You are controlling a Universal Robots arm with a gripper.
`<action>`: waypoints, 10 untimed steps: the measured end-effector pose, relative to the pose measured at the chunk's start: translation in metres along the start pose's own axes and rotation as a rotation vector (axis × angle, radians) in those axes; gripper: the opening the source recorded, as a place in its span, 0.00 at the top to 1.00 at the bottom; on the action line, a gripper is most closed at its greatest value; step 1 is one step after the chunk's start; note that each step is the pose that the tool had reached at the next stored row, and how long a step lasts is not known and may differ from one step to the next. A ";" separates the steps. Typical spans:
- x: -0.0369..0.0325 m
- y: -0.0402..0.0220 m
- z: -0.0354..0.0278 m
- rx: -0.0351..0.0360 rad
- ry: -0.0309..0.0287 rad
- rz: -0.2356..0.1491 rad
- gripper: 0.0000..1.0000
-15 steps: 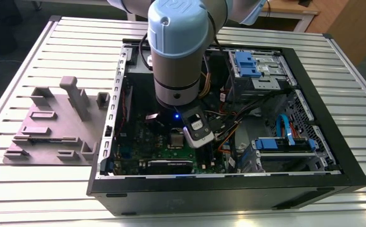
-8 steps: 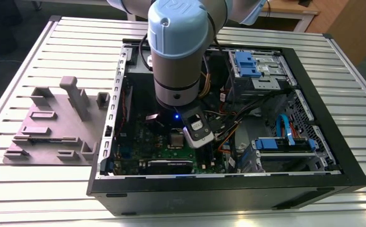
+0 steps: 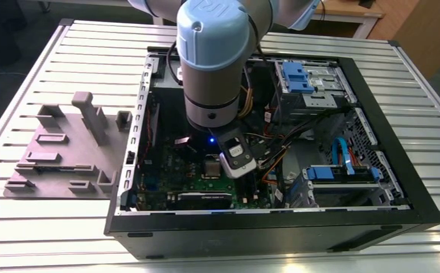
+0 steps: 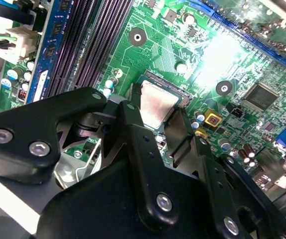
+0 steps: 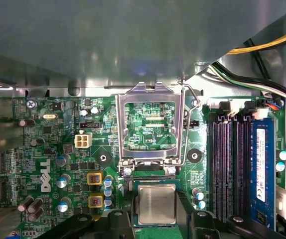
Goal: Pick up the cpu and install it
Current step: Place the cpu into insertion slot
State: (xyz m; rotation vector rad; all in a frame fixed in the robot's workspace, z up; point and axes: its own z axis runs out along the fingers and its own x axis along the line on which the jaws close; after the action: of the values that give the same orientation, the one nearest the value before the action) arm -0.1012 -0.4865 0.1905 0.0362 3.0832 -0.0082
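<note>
Slatted table [image 3: 49, 233], computer case [image 3: 280, 234], perhaps plastic fixture [image 3: 60, 156]

Robotics lab or test workshop. A slotted aluminium worktop [image 3: 45, 239] spans the frame. An open PC case [image 3: 280, 230] sits at centre with the robot arm [image 3: 212, 62] reaching in. There's a grey fixture block [image 3: 60, 153] at mid-left and a pale wooden desk [image 3: 353, 14] at upper right.

The gripper [image 4: 158, 117] pinches the cpu [image 4: 156, 102] between its black fingers [image 4: 133, 124], right at the socket [image 4: 170, 83] on the green motherboard [image 4: 208, 55]. Dark memory slots [image 4: 90, 35] run near the cpu, with a yellow component [image 4: 213, 119] on its other side.
</note>
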 end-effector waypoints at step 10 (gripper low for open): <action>0.0010 0.0000 -0.0001 0.0000 0.0000 0.000 0.59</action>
State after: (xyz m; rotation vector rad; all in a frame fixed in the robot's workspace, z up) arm -0.1021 -0.4864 0.1905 0.0363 3.0832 -0.0082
